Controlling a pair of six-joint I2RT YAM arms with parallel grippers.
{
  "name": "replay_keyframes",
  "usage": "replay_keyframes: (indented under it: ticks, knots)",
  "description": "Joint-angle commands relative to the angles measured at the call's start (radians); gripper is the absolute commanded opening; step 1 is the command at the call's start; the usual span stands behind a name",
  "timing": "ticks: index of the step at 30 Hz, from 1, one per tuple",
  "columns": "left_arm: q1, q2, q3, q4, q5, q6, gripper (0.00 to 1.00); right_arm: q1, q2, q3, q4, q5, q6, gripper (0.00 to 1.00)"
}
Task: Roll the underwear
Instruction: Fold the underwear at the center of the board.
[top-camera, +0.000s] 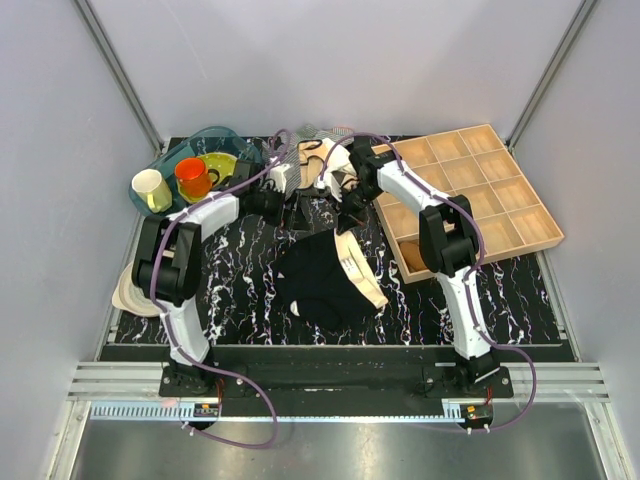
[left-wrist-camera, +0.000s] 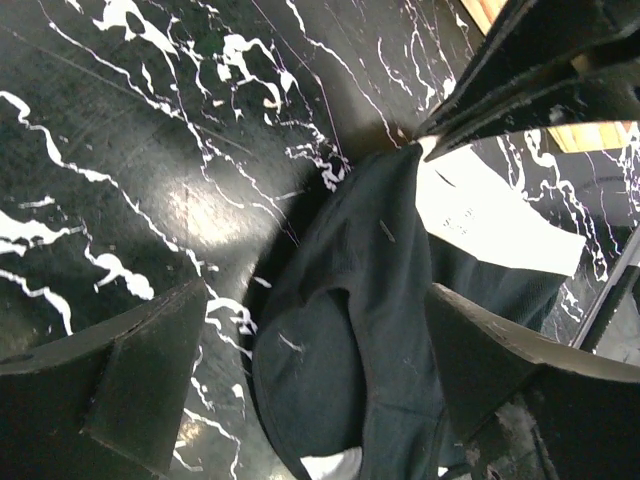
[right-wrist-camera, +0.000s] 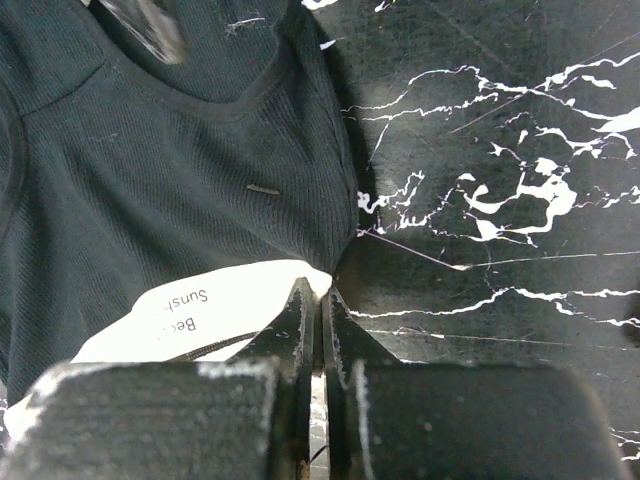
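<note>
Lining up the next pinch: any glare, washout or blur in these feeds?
Left wrist: a glare patch on the table, and the label on the underwear is washed out. Right wrist: the label is blown white, its print partly readable. Top view: evenly lit, sharp.

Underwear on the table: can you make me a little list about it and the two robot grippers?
underwear: black, spread loose on the marbled table, not rolled yet
label: white, printed, at its edge
left gripper: open, above the table, just short of the cloth
right gripper: shut, pinching the underwear's edge by the label
nearby: wooden compartment tray, orange cup
</note>
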Motion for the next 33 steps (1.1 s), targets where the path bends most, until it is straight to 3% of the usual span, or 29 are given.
replay_keyframes:
  ticks: [1,5,12,15,16,21,23,33]
  knots:
    - [0.001,0.073,0.078,0.053,0.067,0.003,0.9,-0.002,-0.071,-0.014,0.065,-0.053,0.029,0.0]
    - [-0.003,0.132,0.094,0.049,0.083,0.003,0.84,0.0,-0.074,-0.015,0.071,-0.055,0.044,0.0]
    - [-0.003,0.178,0.104,-0.028,0.111,0.056,0.63,-0.006,-0.062,-0.001,0.079,-0.044,0.069,0.0]
    - [-0.002,0.204,0.146,-0.081,0.102,0.079,0.43,-0.011,-0.057,0.0,0.079,-0.044,0.075,0.0]
    - [-0.002,0.214,0.155,-0.1,0.097,0.076,0.3,-0.009,-0.057,-0.001,0.077,-0.046,0.077,0.0]
    - [0.0,0.204,0.202,-0.117,0.096,0.061,0.05,-0.018,-0.063,0.002,0.079,-0.041,0.087,0.0]
    - [0.003,0.172,0.207,-0.115,0.094,0.056,0.0,-0.022,-0.063,0.012,0.084,-0.034,0.109,0.0]
    - [0.009,0.0,0.193,-0.08,0.021,0.061,0.0,-0.06,-0.144,0.013,0.218,-0.018,0.265,0.0]
